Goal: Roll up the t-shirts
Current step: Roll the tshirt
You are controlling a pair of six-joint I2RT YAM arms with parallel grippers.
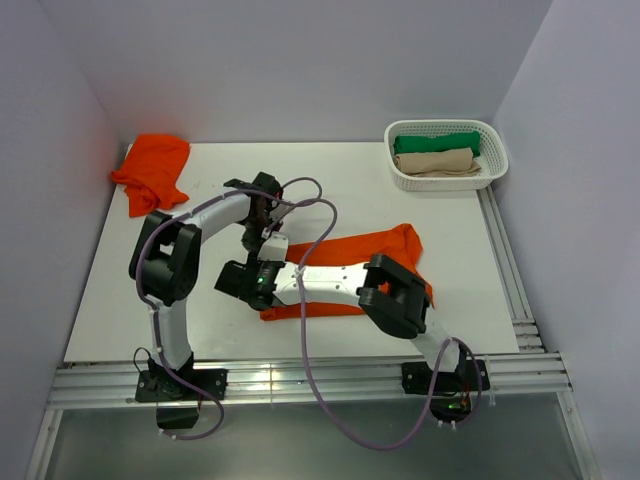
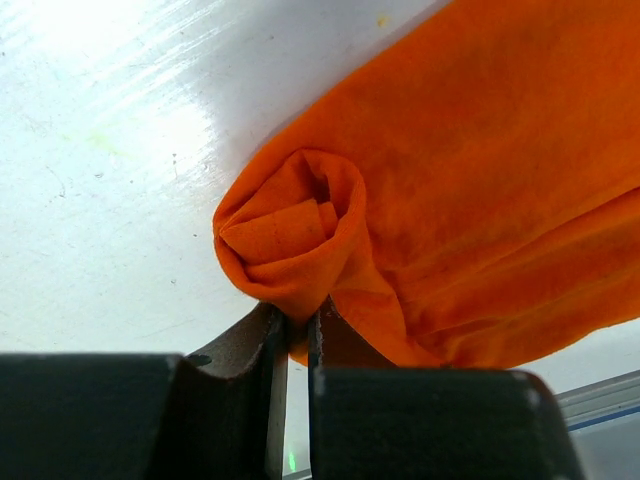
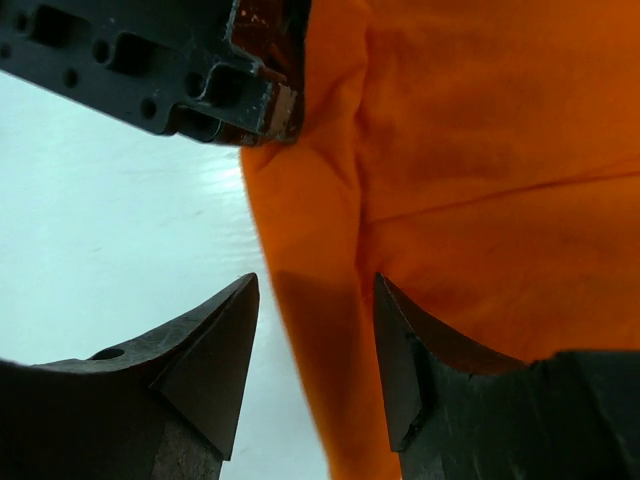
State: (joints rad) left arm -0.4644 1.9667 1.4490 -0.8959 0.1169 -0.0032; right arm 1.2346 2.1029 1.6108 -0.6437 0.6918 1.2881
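Observation:
An orange t-shirt point(image 1: 385, 245), folded into a long strip, lies across the middle of the table. Its left end is curled into a small roll point(image 2: 290, 225). My left gripper point(image 2: 297, 322) is shut on the cloth at the base of that roll. My right gripper point(image 3: 315, 300) stands open right beside it, its jaws straddling the strip's edge point(image 3: 320, 330) without pinching it. From above, both grippers point(image 1: 266, 246) point(image 1: 245, 281) meet at the strip's left end and hide it. A second orange t-shirt point(image 1: 152, 170) lies crumpled at the far left corner.
A white mesh basket point(image 1: 446, 181) at the far right corner holds a green roll point(image 1: 436, 142) and a beige roll point(image 1: 436, 162). Walls close in the left, back and right. Metal rails point(image 1: 300, 380) run along the near edge. The left gripper's body point(image 3: 190, 75) fills the right wrist view's top left.

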